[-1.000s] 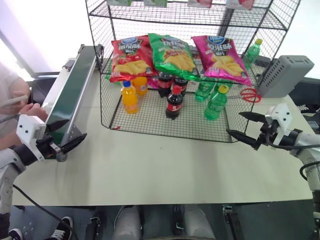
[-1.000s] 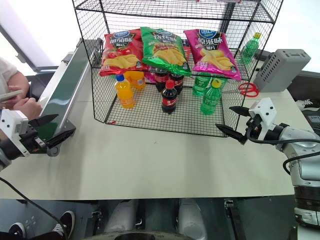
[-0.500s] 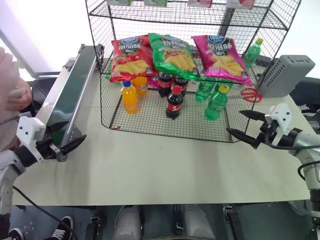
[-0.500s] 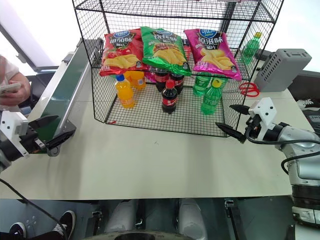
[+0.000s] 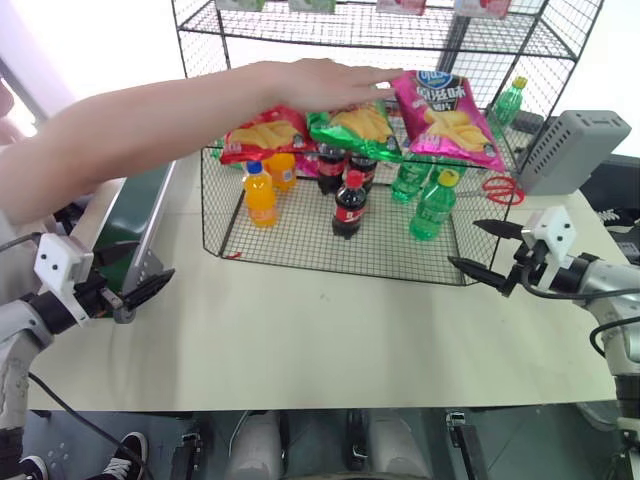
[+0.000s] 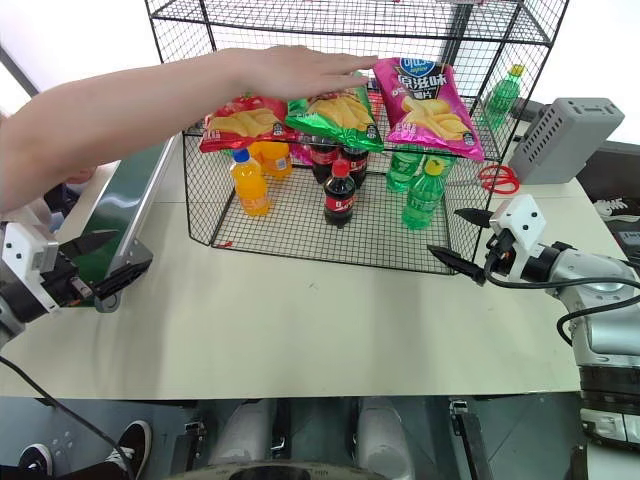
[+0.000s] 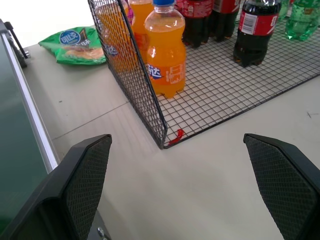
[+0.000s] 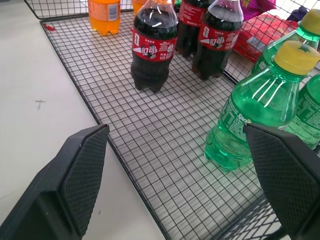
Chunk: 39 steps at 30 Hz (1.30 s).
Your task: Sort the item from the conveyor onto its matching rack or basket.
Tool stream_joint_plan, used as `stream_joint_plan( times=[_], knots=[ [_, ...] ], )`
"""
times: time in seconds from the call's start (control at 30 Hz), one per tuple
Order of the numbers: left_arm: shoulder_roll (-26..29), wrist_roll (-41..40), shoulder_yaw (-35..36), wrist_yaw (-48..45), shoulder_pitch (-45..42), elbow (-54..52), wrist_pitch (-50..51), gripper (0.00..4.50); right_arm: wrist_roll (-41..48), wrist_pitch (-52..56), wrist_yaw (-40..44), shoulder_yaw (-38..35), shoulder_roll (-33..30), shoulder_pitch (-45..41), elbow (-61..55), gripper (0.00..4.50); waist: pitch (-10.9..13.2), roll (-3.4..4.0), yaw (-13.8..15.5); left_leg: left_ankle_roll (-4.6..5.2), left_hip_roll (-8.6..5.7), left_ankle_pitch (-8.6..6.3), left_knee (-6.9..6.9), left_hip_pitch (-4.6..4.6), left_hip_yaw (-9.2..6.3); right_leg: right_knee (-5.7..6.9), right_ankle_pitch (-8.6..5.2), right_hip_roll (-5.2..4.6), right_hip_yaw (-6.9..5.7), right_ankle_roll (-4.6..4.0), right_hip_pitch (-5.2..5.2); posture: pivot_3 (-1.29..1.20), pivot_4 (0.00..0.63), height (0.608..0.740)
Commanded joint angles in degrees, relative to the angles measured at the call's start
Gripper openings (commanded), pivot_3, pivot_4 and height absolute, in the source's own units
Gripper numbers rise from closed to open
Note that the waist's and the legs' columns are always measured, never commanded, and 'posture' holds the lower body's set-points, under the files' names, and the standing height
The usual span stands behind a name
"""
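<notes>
A person's arm [image 5: 150,125] hides the far part of the conveyor [image 5: 135,205], its hand [image 5: 320,80] flat over the rack's [image 5: 330,240] bags. Both grippers, left [image 5: 125,272] and right [image 5: 485,250], hover spread, empty.

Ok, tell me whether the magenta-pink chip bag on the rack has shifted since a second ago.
No. The magenta-pink chip bag lies in the same spot on the black wire rack, right of the green chip bag. A person's hand has reached in over the bags beside it.
</notes>
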Motion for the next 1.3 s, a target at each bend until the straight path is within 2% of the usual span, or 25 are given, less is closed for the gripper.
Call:
stream_joint_plan(
  times=[0.03,0.8,1.3],
  knots=[
    [0.12,-0.13,0.18,-0.01,-0.13,-1.09,-0.98,4.5,0.21,-0.81,0.02,-0.6,-0.44,-0.32,-0.74,4.46,0.0,0.0,0.0,0.0,0.0,0.0,0.0,0.0,0.0,0.0,0.0,0.0,0.0,0.0,0.0,0.0,0.15,0.74],
    [-0.37,-0.66,1.13,0.43,2.37,-2.83,-0.9,4.5,-0.55,-1.81,0.07,1.36,-0.26,-1.6,0.02,4.46,0.0,0.01,0.0,0.0,0.01,0.0,0.0,0.0,0.0,0.0,0.0,0.0,0.01,0.0,-0.02,0.0,0.15,0.74],
    [-0.63,-2.93,1.73,-0.87,2.93,-2.96,-1.39,4.5,4.27,0.93,2.82,0.71,-0.11,-1.49,-3.11,4.46,0.01,0.01,0.02,0.0,0.01,0.0,0.0,-0.01,0.0,0.0,0.0,0.0,0.01,-0.01,-0.02,0.0,0.15,0.74]
  ],
)
